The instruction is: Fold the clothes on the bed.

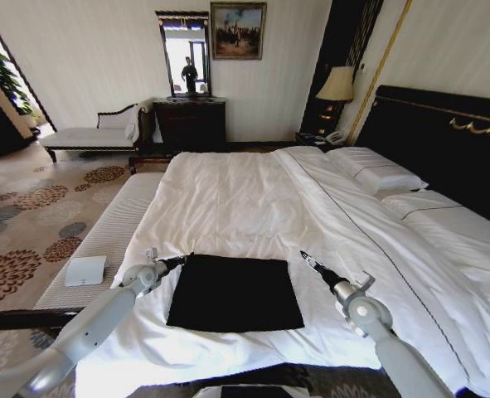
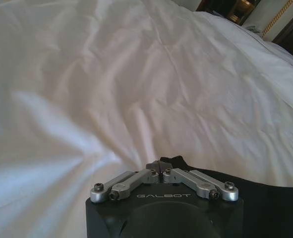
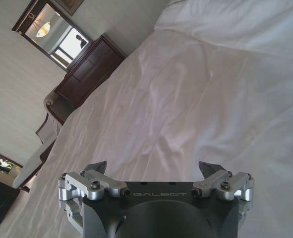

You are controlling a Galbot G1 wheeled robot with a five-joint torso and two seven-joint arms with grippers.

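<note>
Black soft-fabric T-shirt [image 1: 235,292], folded square, on the white-sheeted bed [image 1: 228,199].
Left gripper [image 1: 184,259] pinches its corner (fingertips closed); right gripper [image 1: 304,258] spread wide, holding nothing.

The far wall [image 1: 104,58] was pale and finely striped, running across the upper part of the frame. A dark wooden dresser [image 1: 190,123] stood against it at upper centre, with a dark-framed mirror [image 1: 185,54] above and a gilt-framed painting [image 1: 238,30] just to its right. At upper left a pale chaise [image 1: 91,135] with a dark frame sat beside the dresser. A lit table lamp [image 1: 337,85] with a cream shade glowed at upper right, on a dark nightstand [image 1: 311,139]. The floor at left was carpet [image 1: 29,224] patterned with brown and grey floral medallions. Daylight entered at the far upper left, near green foliage [image 1: 2,75].
</note>
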